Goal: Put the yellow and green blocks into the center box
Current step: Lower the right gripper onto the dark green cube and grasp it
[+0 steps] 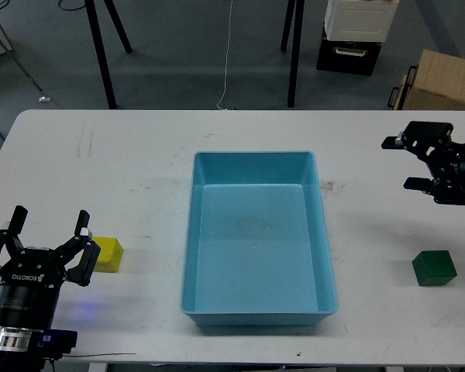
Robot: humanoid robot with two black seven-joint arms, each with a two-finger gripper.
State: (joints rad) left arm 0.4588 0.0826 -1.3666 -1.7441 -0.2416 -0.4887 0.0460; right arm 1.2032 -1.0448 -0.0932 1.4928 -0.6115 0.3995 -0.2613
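Observation:
A yellow block (108, 254) lies on the white table (124, 163) at the left front. My left gripper (51, 232) is open just left of it, and its right finger (83, 232) overlaps the block's left edge. A green block (434, 268) lies at the right front. My right gripper (403, 163) is open and empty; it comes in from the right edge and hovers beyond the green block, pointing left. The blue box (252, 155) stands empty in the middle of the table.
Beyond the table's far edge stand dark stand legs (101, 54), a cardboard box (442, 81) and a black-and-white case (356, 31) on the floor. A thin cable (228, 54) hangs down at the back.

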